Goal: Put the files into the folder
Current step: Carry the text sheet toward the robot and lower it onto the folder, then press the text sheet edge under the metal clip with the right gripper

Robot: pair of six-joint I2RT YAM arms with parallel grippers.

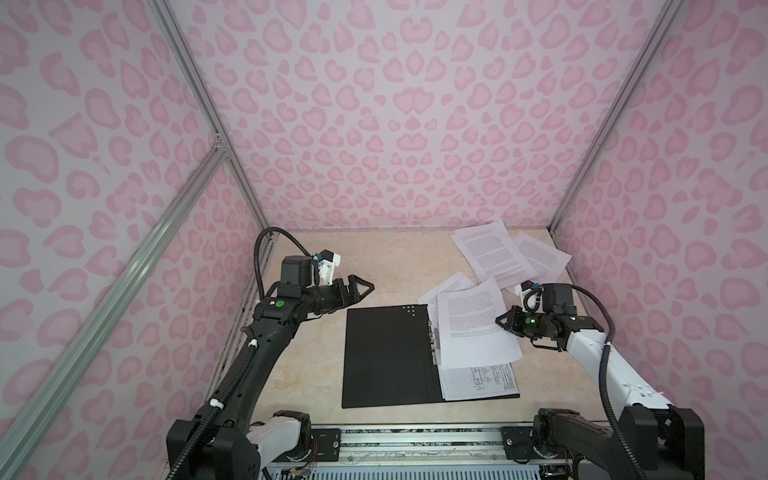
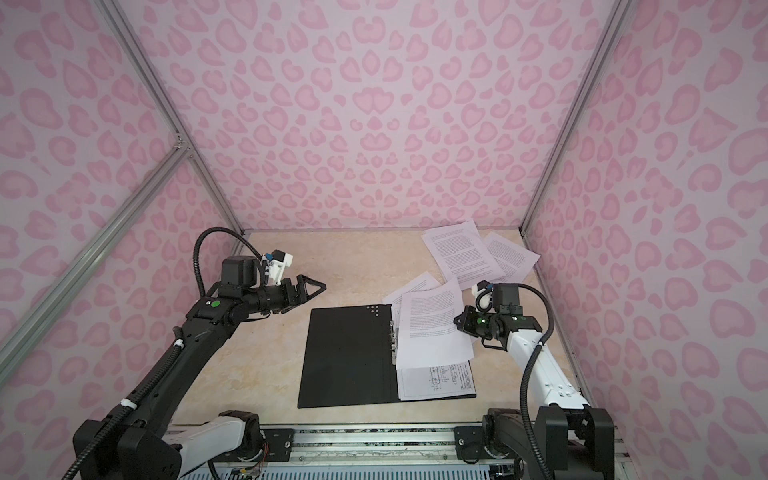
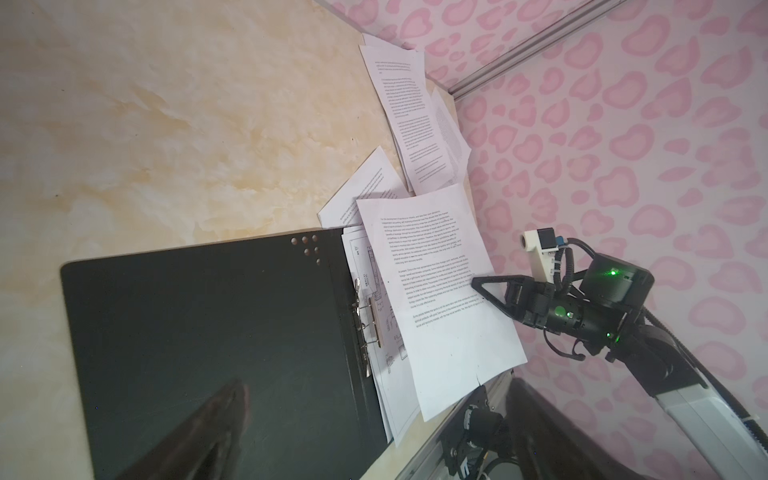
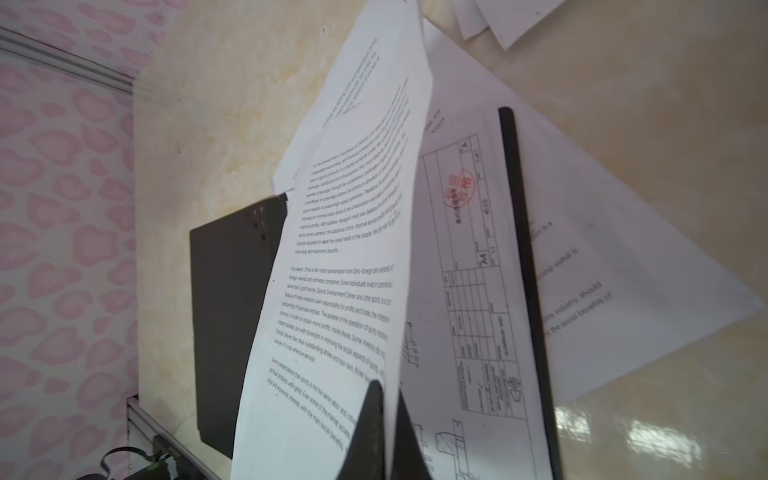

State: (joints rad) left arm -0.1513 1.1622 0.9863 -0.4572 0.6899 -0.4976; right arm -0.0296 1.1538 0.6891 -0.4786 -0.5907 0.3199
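We see the folder lying open on the table, near the middle of the front edge, with its black inside facing up. A metal clip runs down its middle fold. On the right half of the folder lies a drawing sheet with lines and boxes on it, flat inside the cover. Over that is a text sheet, and it is crooked: its left edge sits by the clip, and its right side is lifted off the pile. The right gripper has its fingers closed tight on the right edge of that text sheet. In the right wrist view we see the two dark fingers pinching the paper between them. Another sheet pokes out from under it, past the far edge of the folder. More papers lie in a loose pile at the far right corner of the table, reaching almost to the folder. The left gripper hangs in the air over the table, just past the folder's far left corner. Its fingers are spread wide.
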